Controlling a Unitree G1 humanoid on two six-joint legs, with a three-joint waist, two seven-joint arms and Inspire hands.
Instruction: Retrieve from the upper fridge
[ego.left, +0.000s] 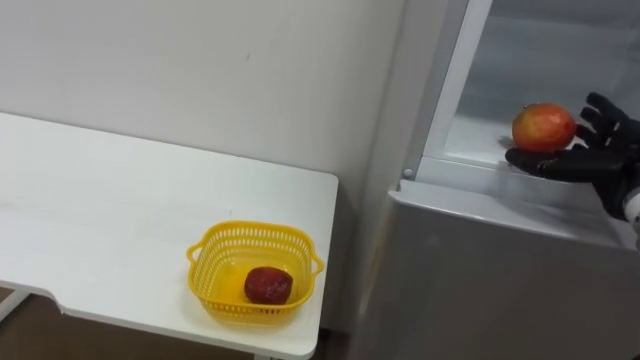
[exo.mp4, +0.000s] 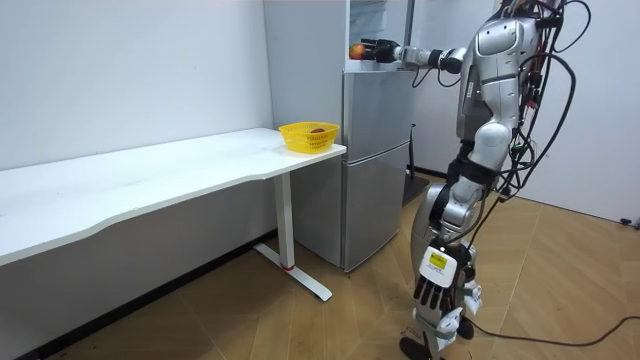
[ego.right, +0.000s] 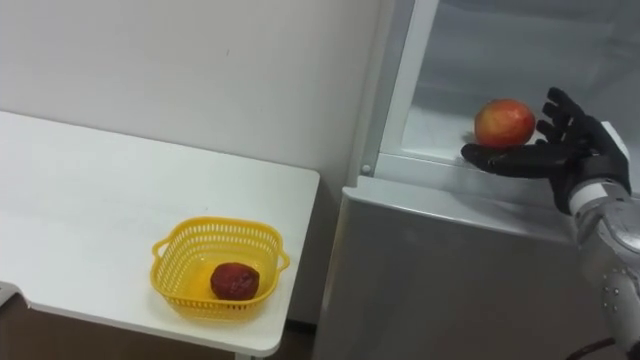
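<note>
Lighting: bright, even indoor light, soft shadows, no harsh glare.
The white table (ego.left: 100, 190) top reads bright and almost shadowless, and the yellow basket (ego.left: 255, 268) throws only a faint soft shadow at its base. The upper fridge compartment (ego.left: 540, 60) is pale and evenly lit inside. The grey fridge door (ego.left: 480, 290) below carries a dull sheen. In the room view, shade lies beneath the table and the wood floor (exo.mp4: 560, 290) shows soft reflections.
</note>
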